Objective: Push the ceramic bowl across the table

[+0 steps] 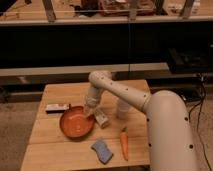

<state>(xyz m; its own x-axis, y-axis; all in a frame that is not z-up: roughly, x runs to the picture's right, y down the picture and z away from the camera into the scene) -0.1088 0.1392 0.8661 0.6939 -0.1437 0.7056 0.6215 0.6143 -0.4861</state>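
Observation:
The ceramic bowl (76,123), a wide shallow orange-red dish, sits on the left half of the light-wood table (60,92). My white arm reaches down from the right. My gripper (90,111) is at the bowl's far right rim, touching or just above it. The bowl stands upright and empty.
A small flat packet (56,107) lies just behind the bowl on the left. A small box (102,119) leans by the bowl's right rim. A translucent cup (122,108) stands to the right. A carrot (123,145) and a blue sponge (102,151) lie near the front edge.

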